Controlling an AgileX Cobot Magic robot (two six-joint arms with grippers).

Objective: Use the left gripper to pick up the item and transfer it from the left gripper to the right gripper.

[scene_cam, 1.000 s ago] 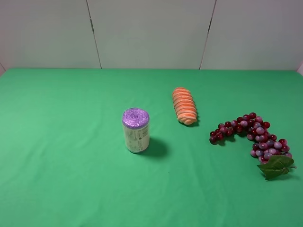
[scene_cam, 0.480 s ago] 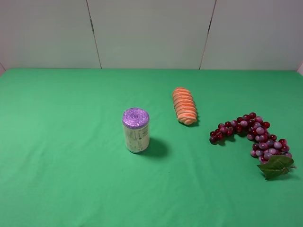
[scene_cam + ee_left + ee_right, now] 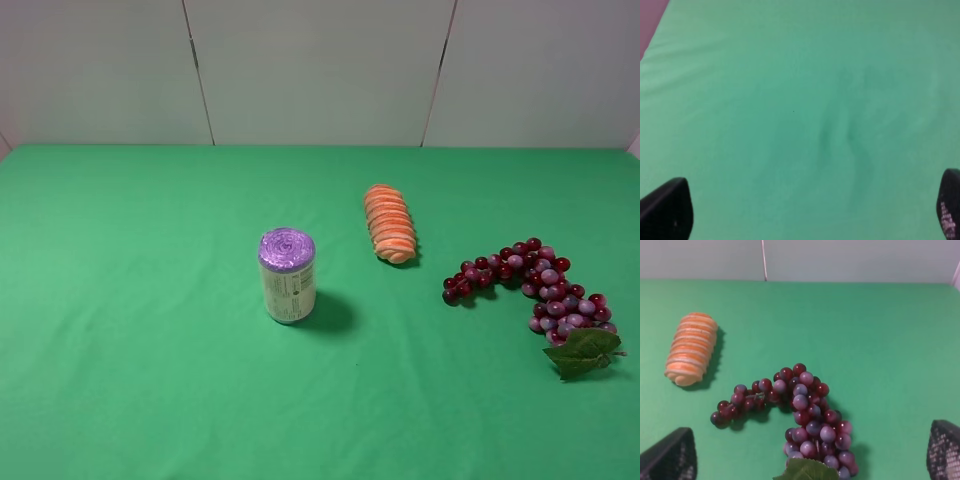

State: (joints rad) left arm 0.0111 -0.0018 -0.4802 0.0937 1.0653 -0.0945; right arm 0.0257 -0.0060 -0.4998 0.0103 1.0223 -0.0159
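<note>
The item (image 3: pixel 545 278), a curved bunch of dark red and purple grapes with a green leaf at its near end, lies on the green cloth at the right. Neither arm shows in the exterior high view. The right wrist view looks down on the item (image 3: pixel 805 407); my right gripper (image 3: pixel 807 452) is open, its two black fingertips wide apart on either side of the bunch and apart from it. In the left wrist view only bare green cloth lies between the wide-set tips of my open left gripper (image 3: pixel 807 207).
A purple-topped white can (image 3: pixel 287 275) stands upright left of centre. An orange ridged bread-like piece (image 3: pixel 389 223) lies behind and left of the grapes, also in the right wrist view (image 3: pixel 691 347). The green cloth (image 3: pixel 130 330) runs back to a pale wall.
</note>
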